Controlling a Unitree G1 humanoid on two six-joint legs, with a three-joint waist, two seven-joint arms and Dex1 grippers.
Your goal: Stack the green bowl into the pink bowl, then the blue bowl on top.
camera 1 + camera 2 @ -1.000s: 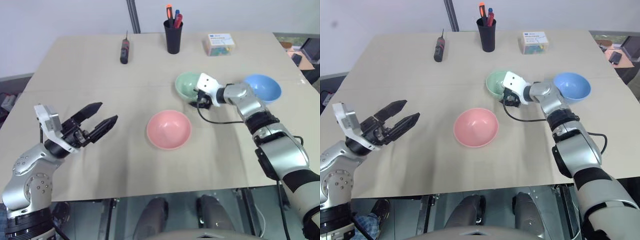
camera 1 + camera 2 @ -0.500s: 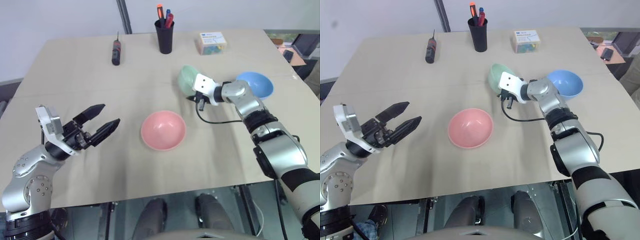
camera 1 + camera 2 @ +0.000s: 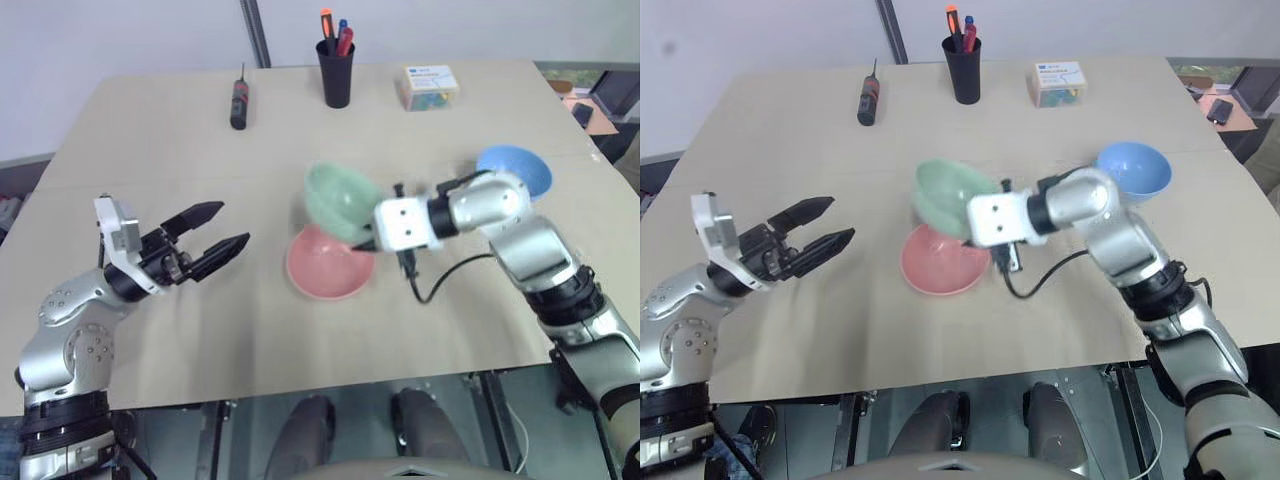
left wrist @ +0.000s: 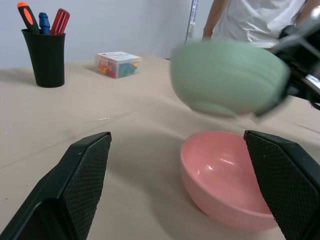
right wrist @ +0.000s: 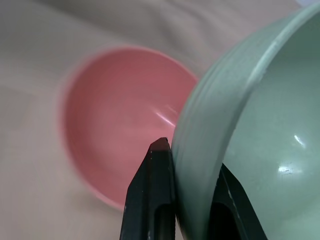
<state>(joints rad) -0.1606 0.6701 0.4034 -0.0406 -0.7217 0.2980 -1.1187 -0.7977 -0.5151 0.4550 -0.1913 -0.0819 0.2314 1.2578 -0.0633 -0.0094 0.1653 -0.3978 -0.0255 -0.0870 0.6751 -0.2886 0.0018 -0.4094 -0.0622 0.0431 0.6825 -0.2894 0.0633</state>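
Observation:
My right gripper [image 3: 366, 238] is shut on the rim of the green bowl [image 3: 335, 198], which hangs tilted in the air just above the far edge of the pink bowl [image 3: 325, 272]. In the right wrist view one black finger [image 5: 152, 192] lies on the outside of the green bowl's [image 5: 240, 145] rim and the other on the inside, with the pink bowl [image 5: 117, 115] below. The blue bowl [image 3: 516, 168] rests on the table at the right. Off to the left my left gripper [image 3: 222, 240] is open and empty, pointing toward the pink bowl [image 4: 225, 177].
At the back of the table [image 3: 250, 330] stand a black pen cup [image 3: 337, 72] and a small box of coloured bits [image 3: 431, 86], with a screwdriver [image 3: 239, 103] lying left of them. A person [image 4: 255, 20] stands beyond the table.
My right gripper closed on the green bowl's rim, lifted it off the table and carried it left and nearer, to above the pink bowl. The left gripper has stayed open and almost still.

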